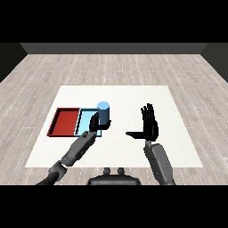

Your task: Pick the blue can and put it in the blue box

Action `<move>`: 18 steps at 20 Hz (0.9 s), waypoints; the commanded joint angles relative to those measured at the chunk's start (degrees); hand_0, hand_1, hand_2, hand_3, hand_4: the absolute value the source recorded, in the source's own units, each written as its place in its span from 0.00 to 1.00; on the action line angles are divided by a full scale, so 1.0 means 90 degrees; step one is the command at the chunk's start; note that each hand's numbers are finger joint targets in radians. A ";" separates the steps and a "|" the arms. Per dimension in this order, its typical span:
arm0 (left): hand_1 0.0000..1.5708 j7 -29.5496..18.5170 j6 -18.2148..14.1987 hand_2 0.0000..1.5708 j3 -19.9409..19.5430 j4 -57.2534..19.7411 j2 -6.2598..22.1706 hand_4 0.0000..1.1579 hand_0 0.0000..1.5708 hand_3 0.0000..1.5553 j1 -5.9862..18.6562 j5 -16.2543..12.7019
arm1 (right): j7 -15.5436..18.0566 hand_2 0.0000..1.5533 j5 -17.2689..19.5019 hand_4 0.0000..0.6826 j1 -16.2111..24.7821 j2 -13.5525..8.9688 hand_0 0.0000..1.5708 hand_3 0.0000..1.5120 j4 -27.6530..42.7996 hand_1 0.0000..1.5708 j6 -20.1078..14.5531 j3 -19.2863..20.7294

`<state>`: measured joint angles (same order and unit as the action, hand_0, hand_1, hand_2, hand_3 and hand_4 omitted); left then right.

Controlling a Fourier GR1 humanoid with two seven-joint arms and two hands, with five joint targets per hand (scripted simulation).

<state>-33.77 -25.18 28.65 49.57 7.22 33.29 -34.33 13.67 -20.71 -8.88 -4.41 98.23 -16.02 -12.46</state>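
Grey plank floor [111,67] all round, running back to a dark wall; white table [133,147] in the middle, seen from above and behind.

Left hand [95,123] reaching in from the lower left on a grey forearm [78,150], black fingers curled round the lower part of the blue can [103,112]. Can upright, light blue lid showing above the fingers, body partly hidden by the hand. Whether lifted clear of the surface or resting on it, cannot tell.

Light blue tray [84,121] directly beside and beneath that left hand, mostly to its left, right part covered by hand and can. Can at the tray's right edge, overlapping the far right corner as seen from here; whether inside the rim or just past it, cannot tell. Red tray [64,121] further left again, edge to edge with the light blue one, well clear of the hand.

Right hand [149,126] well to the right of the can, raised on its own grey forearm [160,164], fingers straight and pointing away from the robot, thumb stuck out sideways toward the left hand. Spread wide, holding nothing, touching nothing. Bare white table between the two hands.
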 commanded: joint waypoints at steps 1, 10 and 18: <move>1.00 0.0275 0.0098 1.00 -0.0354 -0.0254 0.0706 1.00 1.00 0.98 0.0217 0.0167 | 0.0111 0.00 -0.0309 0.00 0.0393 -0.0104 0.00 0.00 0.0170 0.00 0.0178 0.0396; 1.00 0.1863 -0.0591 1.00 -0.0104 -0.1654 0.1249 0.90 1.00 0.95 0.0906 0.0989 | 0.0315 0.00 -0.0627 0.00 0.0129 -0.0184 0.00 0.00 -0.0692 0.00 0.0643 0.0892; 0.49 0.3535 -0.0795 0.45 0.0375 -0.3623 0.0628 0.78 0.49 0.39 0.1187 0.1506 | 0.0694 0.00 -0.0558 0.00 0.0366 0.0121 0.00 0.00 -0.0917 0.00 0.0659 0.0794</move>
<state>-8.47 -30.98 30.21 24.57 15.82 43.40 -22.70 18.32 -25.44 -6.24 -3.95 91.89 -10.92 -5.72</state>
